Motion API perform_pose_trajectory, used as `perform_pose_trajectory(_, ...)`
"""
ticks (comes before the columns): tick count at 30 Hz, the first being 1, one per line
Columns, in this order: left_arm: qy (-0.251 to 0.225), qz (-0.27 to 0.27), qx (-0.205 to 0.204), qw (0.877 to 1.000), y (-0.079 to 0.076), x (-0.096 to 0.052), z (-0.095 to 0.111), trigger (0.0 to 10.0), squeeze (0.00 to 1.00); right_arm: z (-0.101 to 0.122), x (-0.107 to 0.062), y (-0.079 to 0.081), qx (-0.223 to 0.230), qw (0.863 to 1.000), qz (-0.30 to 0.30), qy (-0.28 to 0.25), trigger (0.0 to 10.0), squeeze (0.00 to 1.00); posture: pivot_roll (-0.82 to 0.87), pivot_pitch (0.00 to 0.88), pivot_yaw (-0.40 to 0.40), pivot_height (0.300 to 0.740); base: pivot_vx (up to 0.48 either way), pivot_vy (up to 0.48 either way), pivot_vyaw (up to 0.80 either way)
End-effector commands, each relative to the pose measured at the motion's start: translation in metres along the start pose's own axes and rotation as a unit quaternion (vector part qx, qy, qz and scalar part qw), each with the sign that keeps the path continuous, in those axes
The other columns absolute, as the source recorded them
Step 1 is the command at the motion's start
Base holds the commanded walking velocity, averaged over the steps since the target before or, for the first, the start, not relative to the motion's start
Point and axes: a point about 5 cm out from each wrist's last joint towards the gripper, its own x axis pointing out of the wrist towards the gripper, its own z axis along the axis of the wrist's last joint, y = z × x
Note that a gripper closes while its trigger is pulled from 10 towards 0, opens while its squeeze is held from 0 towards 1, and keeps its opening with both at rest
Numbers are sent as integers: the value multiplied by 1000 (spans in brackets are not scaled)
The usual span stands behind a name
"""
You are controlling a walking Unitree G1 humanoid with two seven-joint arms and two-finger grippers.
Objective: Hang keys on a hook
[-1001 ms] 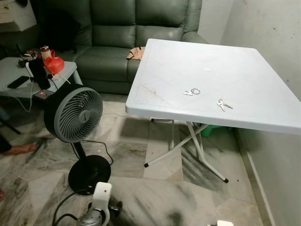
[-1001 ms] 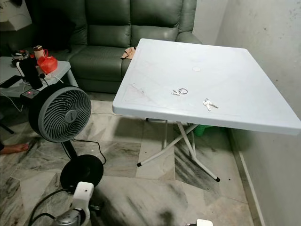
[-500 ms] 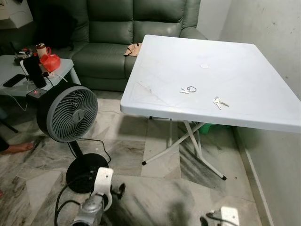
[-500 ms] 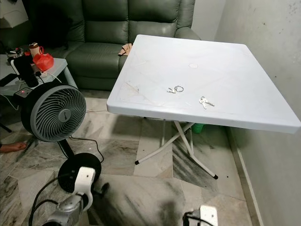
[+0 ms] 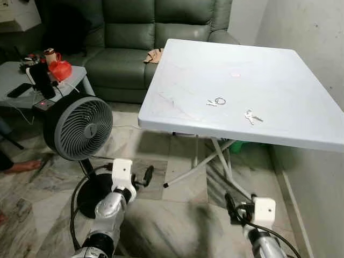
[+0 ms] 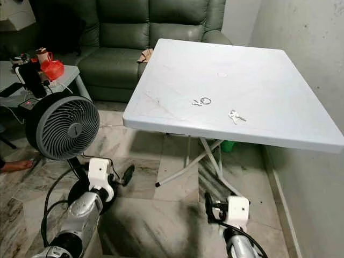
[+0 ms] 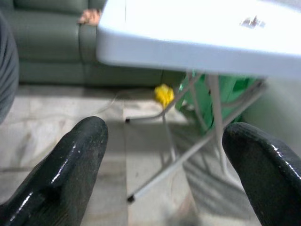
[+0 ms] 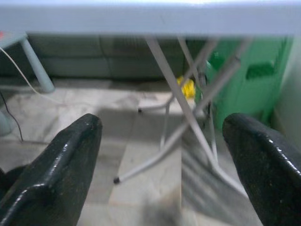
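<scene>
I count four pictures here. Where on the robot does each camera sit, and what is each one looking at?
Left eye view: on the head, looking forward and down at the white table, two sets of keys, a fan and a sofa; both arms show at the bottom.
Right eye view: beside it, same scene, slightly shifted.
Left wrist view: on the left arm, looking along the open left gripper at the table's edge and legs.
Right wrist view: along the open right gripper, under the table.
Both wrist views share a green bin.
</scene>
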Motion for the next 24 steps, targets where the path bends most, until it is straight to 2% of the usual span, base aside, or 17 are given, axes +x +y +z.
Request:
perform_pose_trajectory(1, -31, -13, -1, 999, 0, 0, 14, 10000, 0, 22, 5, 6, -16, 999, 6, -46, 10000, 0, -83, 0, 10, 740, 0, 0, 0)
perform_pose_trajectory(4, -52, -15, -15, 998, 2, 1, 29, 10000, 0, 39, 7, 11, -15, 997, 1, -71, 10000, 0, -82, 0, 10, 740, 0, 0, 0)
perform_pose_trajectory(9, -86, -22, -11, 996, 0, 2, 51, 10000, 0, 58, 8, 16, -8, 995, 13, -95, 10000, 0, -79, 0, 11, 740, 0, 0, 0)
perform_pose_trajectory(12, -92, -25, -5, 995, -2, 0, 57, 10000, 0, 64, 7, 17, -7, 995, 12, -95, 10000, 0, -77, 0, 12, 740, 0, 0, 0)
perform_pose_trajectory(16, -75, -27, -22, 997, -5, -1, 56, 10000, 0, 72, 7, 16, -9, 995, 8, -94, 10000, 0, -77, 0, 12, 740, 0, 0, 0)
perform_pose_trajectory(24, -61, -36, -25, 997, -10, -2, 61, 10000, 0, 81, 6, 16, -17, 996, 13, -84, 10000, 0, -76, 0, 10, 740, 0, 0, 0)
